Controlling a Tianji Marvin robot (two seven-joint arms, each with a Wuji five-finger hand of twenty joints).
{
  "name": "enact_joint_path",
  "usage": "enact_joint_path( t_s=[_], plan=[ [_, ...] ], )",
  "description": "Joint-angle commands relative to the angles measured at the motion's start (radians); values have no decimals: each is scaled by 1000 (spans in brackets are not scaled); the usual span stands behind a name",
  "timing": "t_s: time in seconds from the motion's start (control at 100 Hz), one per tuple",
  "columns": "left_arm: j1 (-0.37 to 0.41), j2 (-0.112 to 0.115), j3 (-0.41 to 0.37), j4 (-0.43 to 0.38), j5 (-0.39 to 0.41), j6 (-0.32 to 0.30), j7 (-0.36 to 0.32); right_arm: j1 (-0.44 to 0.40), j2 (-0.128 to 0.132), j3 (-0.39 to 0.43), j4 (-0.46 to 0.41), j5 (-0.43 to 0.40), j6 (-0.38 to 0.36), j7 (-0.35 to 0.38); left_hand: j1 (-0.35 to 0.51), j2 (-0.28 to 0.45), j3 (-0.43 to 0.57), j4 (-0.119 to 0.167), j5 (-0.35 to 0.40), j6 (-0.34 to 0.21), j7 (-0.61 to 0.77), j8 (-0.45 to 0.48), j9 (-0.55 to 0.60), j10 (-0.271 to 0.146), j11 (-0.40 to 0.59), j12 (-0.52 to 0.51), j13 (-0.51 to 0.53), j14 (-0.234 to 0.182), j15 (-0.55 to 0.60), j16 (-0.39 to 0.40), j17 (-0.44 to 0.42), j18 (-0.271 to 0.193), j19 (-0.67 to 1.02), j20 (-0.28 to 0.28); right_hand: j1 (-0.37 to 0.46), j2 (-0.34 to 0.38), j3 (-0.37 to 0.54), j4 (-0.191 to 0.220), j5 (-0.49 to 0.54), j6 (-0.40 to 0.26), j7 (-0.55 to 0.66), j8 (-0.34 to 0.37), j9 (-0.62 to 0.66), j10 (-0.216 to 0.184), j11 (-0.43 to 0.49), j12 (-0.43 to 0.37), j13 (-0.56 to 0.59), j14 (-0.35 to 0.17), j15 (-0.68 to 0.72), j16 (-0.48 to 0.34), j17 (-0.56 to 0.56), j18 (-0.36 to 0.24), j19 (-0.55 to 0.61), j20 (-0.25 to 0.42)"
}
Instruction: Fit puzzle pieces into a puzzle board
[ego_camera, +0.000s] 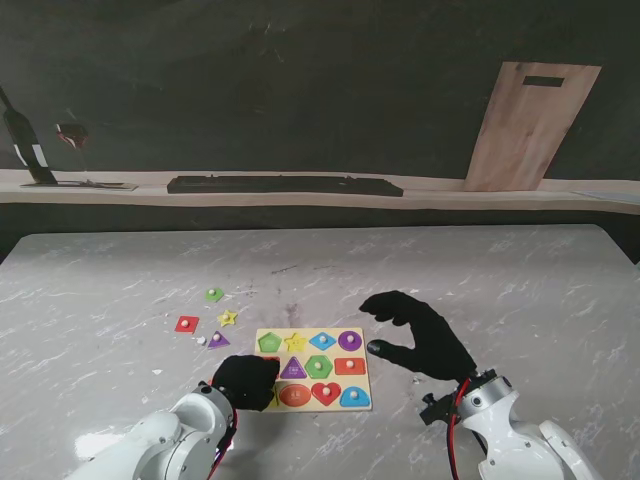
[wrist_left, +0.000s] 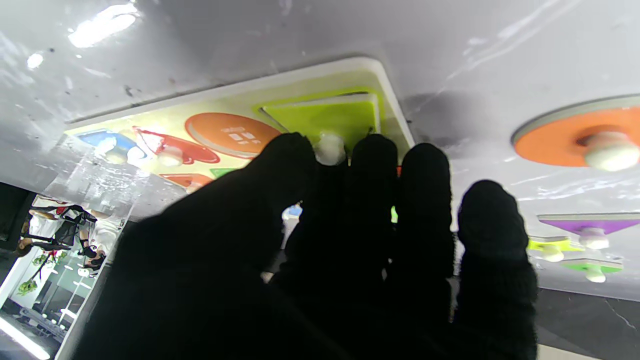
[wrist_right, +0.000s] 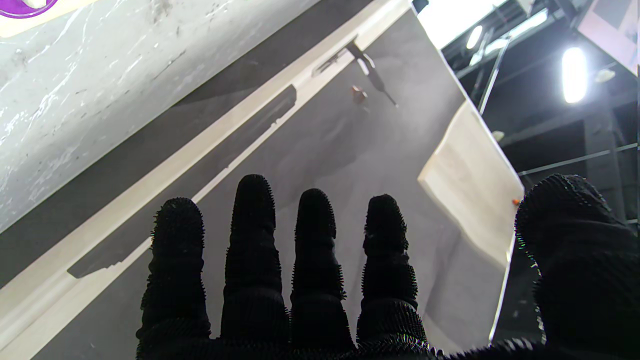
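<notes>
The yellow puzzle board (ego_camera: 368, 385) lies flat on the marble table with several coloured pieces seated in it. My left hand (ego_camera: 247, 381) covers the board's near left corner. In the left wrist view its thumb and fingers (wrist_left: 370, 165) close around the white knob (wrist_left: 330, 148) of a lime green piece (wrist_left: 325, 116), which sits at the corner of the board (wrist_left: 300, 80). My right hand (ego_camera: 420, 335) hovers open just right of the board, fingers spread and holding nothing. Its fingers (wrist_right: 310, 235) point toward the back wall.
Loose pieces lie left of the board: a red square (ego_camera: 187, 323), a yellow star (ego_camera: 228, 318), a green piece (ego_camera: 214, 294) and a purple triangle (ego_camera: 218, 340). An orange round piece (wrist_left: 565, 137) rests beside the board. A wooden panel (ego_camera: 528, 125) leans on the back wall.
</notes>
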Motion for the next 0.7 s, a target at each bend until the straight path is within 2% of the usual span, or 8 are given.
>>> enact_joint_path(
  t_s=[0.0,0.26,0.45,0.69],
  plan=[
    [8,-7,4,-6,-17,12,1,-5,-6,-3,-1,-3,1,-3,24,-15,18,-38,19,-8,26,-13,13,22,3,-7,11,3,14,-9,-6,48,30,17,13,26,-17,35,0,-19,-7,8,20,-18,4,6,-3,-33,3,3,-11,1,8,13],
    [18,-6,-2,-7,-12,34,-3,-5,-6,-2,-1,-3,0,-4,27,-17,20,-32,19,-13,19,-21,9,28,-10,-12,4,8,9,-11,-11,48,27,16,14,26,-17,36,-5,-20,-8,7,20,-18,4,6,-3,-32,3,3,-10,0,8,13],
    [22,-10,1,2,-26,43,15,-5,-6,-2,-1,-3,0,-4,51,0,20,-31,22,-15,-17,-65,-3,41,-71,-47,-18,20,-21,-24,-34,46,9,12,14,27,-17,36,-4,-20,-8,7,20,-17,4,6,-3,-31,3,3,-10,0,8,13],
    [21,-8,3,1,-20,47,9,-5,-6,-2,-1,-2,-1,-3,43,-32,-16,-51,11,-5,-81,-101,-41,61,-100,-68,-51,29,-39,-30,-62,45,-11,8,12,30,-18,36,-1,-19,-7,8,20,-18,4,6,-3,-32,4,3,-11,0,8,13]
  ],
)
